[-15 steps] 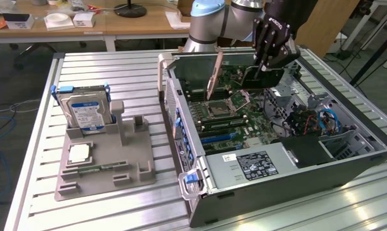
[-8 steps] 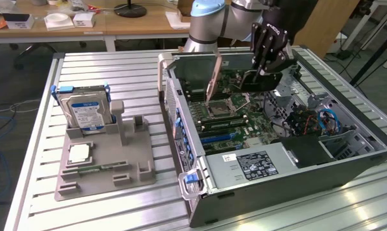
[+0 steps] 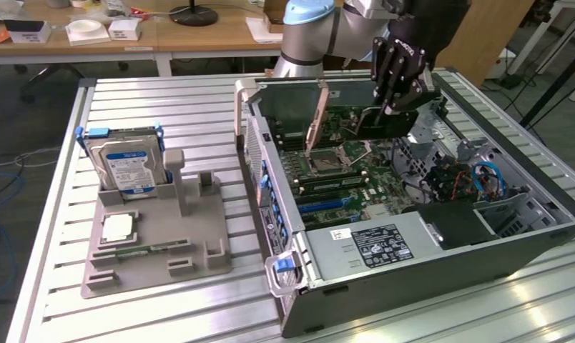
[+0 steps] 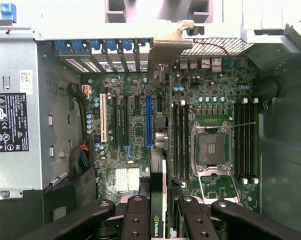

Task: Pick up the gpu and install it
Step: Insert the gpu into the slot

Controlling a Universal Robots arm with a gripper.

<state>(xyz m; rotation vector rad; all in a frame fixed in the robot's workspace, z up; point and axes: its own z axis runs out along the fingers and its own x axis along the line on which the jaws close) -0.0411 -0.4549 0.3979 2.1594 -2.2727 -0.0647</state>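
Note:
My gripper (image 3: pixel 402 106) hangs inside the open computer case (image 3: pixel 268 179), shut on the gpu (image 3: pixel 378 123). The gpu is a green card with a black cooler, held on edge above the motherboard (image 3: pixel 345 182). In the wrist view the gpu (image 4: pixel 158 170) runs away from my gripper (image 4: pixel 158 212) as a thin edge with a printed logo between the black fingers (image 4: pixel 135 217). Its silver end bracket (image 4: pixel 166 47) is well clear of the case's rear slot panel (image 4: pixel 105 50). The card hangs over the board between the expansion slots (image 4: pixel 125 122) and the processor socket (image 4: pixel 210 150).
The power supply (image 3: pixel 373 243) fills the case's near end, and cables and a drive cage (image 3: pixel 459 179) sit toward the exterior view's right. On the exterior view's left a grey holder (image 3: pixel 154 264) carries a hard drive (image 3: pixel 125 168), a processor chip (image 3: pixel 119 227) and a memory stick (image 3: pixel 144 250).

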